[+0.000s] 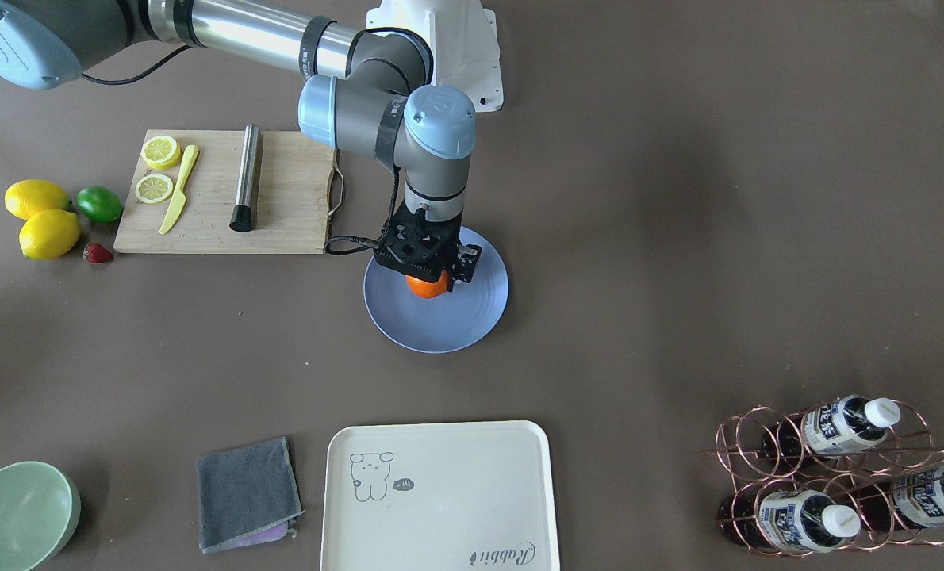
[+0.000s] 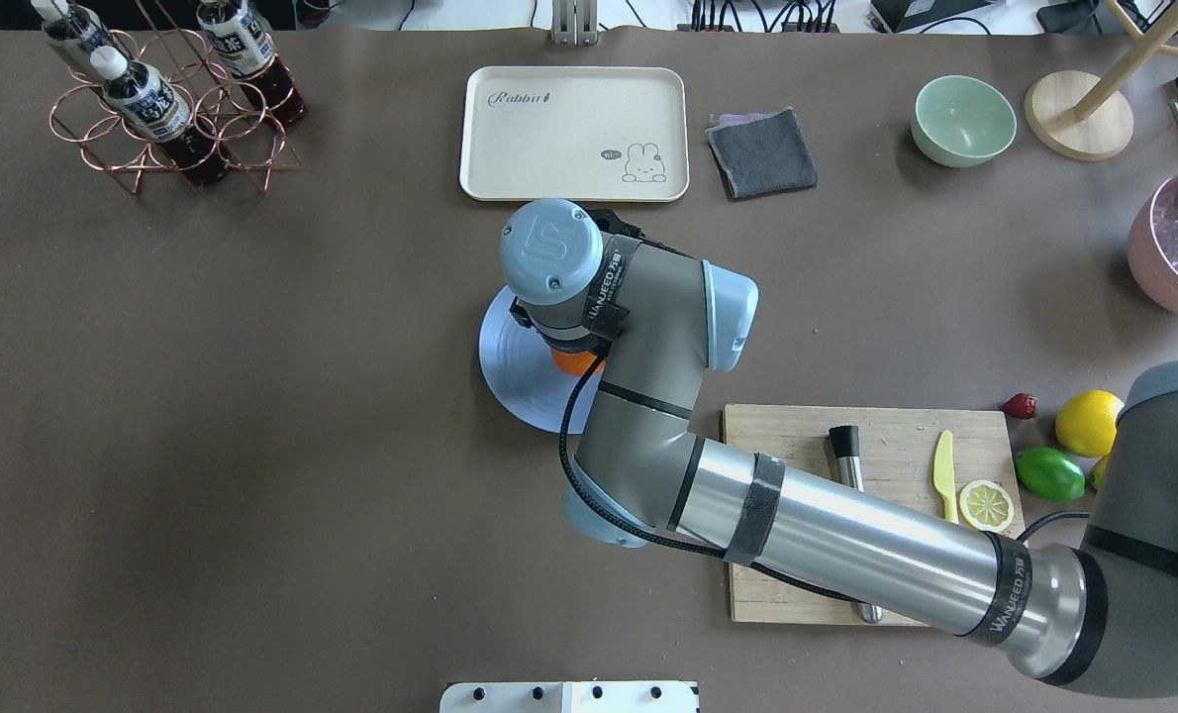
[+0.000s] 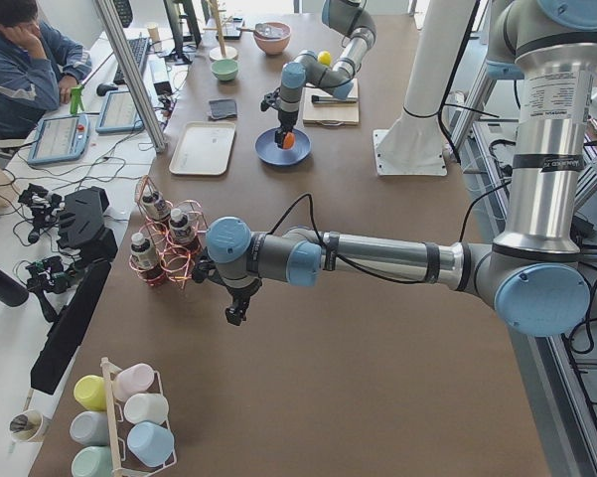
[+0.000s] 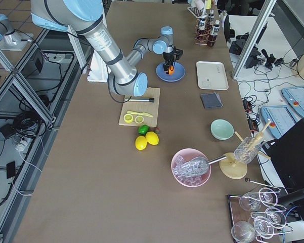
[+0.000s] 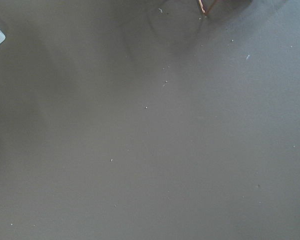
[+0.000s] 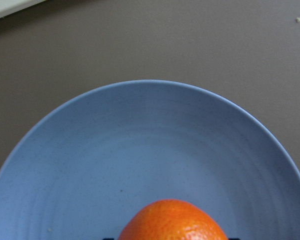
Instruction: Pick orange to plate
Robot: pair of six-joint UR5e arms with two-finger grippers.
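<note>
The orange (image 1: 427, 286) hangs low over the periwinkle-blue plate (image 1: 440, 329), in its half nearer the robot's base. My right gripper (image 1: 429, 274) points straight down and is shut on the fruit. The right wrist view shows the orange (image 6: 172, 220) at the bottom edge with the plate (image 6: 140, 140) filling the frame beneath it. From overhead, the wrist hides most of the orange (image 2: 574, 362) and part of the plate (image 2: 510, 366). My left gripper (image 3: 235, 314) hangs over bare table near the bottle rack; I cannot tell whether it is open or shut.
A wooden cutting board (image 1: 218, 230) with lemon slices, a yellow knife and a metal cylinder lies beside the plate. Beyond it are two lemons (image 1: 44, 218), a lime (image 1: 99, 204) and a strawberry. A cream tray (image 1: 440, 500), grey cloth (image 1: 246, 492), green bowl (image 1: 16, 515) and bottle rack (image 1: 837, 476) line the operators' edge.
</note>
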